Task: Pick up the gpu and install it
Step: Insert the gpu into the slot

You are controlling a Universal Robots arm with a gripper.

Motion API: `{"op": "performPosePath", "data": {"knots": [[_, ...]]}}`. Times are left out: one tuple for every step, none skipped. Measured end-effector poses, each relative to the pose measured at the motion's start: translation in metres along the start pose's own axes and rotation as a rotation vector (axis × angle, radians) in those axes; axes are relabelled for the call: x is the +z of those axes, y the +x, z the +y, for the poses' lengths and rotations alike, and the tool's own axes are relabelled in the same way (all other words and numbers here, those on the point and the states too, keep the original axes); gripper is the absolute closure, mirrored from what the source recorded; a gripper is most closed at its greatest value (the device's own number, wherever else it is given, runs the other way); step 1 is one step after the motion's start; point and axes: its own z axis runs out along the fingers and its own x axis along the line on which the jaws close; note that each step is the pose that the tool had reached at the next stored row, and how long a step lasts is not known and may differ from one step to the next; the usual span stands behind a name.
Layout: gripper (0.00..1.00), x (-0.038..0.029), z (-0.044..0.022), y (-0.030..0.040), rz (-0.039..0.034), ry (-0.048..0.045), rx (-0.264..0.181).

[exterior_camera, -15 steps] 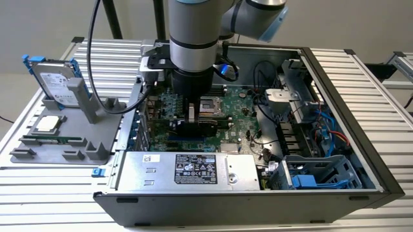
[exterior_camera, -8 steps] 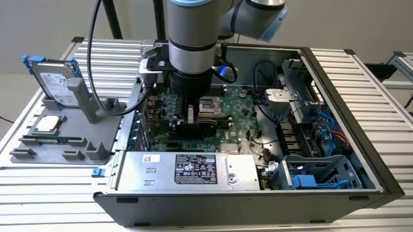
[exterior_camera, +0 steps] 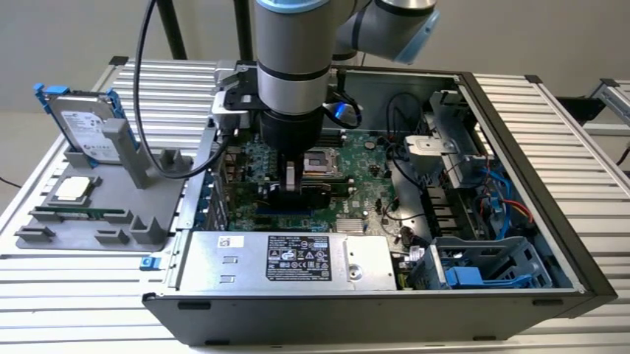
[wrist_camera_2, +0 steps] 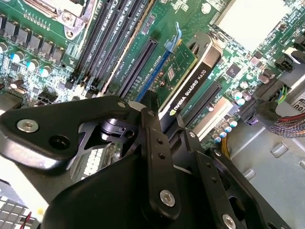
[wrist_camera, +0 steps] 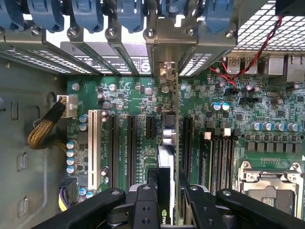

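The gpu (exterior_camera: 295, 198) stands on edge inside the open computer case, over the motherboard's (exterior_camera: 369, 173) expansion slots. My gripper (exterior_camera: 293, 181) reaches down from above and is shut on the card's top edge. In the second wrist view the gpu (wrist_camera_2: 183, 76) shows its green board and black shroud beyond my gripper (wrist_camera_2: 164, 119). The first wrist view shows the gpu (wrist_camera: 169, 138) edge-on between two black slots, its silver bracket end (wrist_camera: 167, 71) at the case's rear openings, with my gripper (wrist_camera: 167, 193) clamped on it. Whether the card sits fully in a slot I cannot tell.
A silver power supply (exterior_camera: 285, 258) lies along the case's near side, and a drive cage with blue parts (exterior_camera: 482, 265) is on the exterior view's right. The CPU socket (wrist_camera: 267, 186) and memory slots (wrist_camera_2: 105, 38) are both on one side of the card. A hard drive with blue rails (exterior_camera: 84, 122) leans on a grey fixture (exterior_camera: 99, 214) outside the case.
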Motion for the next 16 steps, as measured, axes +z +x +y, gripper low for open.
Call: {"op": "performPosePath", "data": {"knots": [[1.00,-0.0001,0.0000,0.0000,-0.0001,0.0000,0.000],[1.00,-0.0005,0.0000,0.0001,0.0000,0.0000,0.000],[1.00,-0.0011,0.0000,0.0001,-0.0003,0.0002,0.000],[1.00,-0.0016,0.0000,0.0000,-0.0005,0.0003,0.000],[1.00,-0.0017,0.0000,0.0000,-0.0005,0.0002,0.000],[1.00,-0.0018,0.0000,0.0000,-0.0002,0.0001,0.000],[1.00,-0.0021,0.0000,0.0007,0.0003,-0.0001,0.000],[1.00,-0.0021,0.0000,0.0015,0.0004,-0.0002,0.001],[1.00,-0.0021,0.0000,0.0021,0.0003,-0.0004,0.003],[1.00,-0.0021,0.0000,0.0023,0.0003,-0.0006,0.003],[1.00,-0.0021,0.0001,0.0023,0.0002,-0.0006,0.004],[1.00,-0.0020,0.0001,0.0024,0.0004,-0.0007,0.004],[1.00,-0.0016,0.0001,0.0024,0.0002,-0.0007,0.004],[1.00,-0.0010,0.0001,0.0024,0.0005,-0.0009,0.005],[1.00,-0.0002,0.0001,0.0024,0.0012,-0.0013,0.005],[1.00,0.0007,0.0001,0.0023,0.0018,-0.0017,0.006]]}}
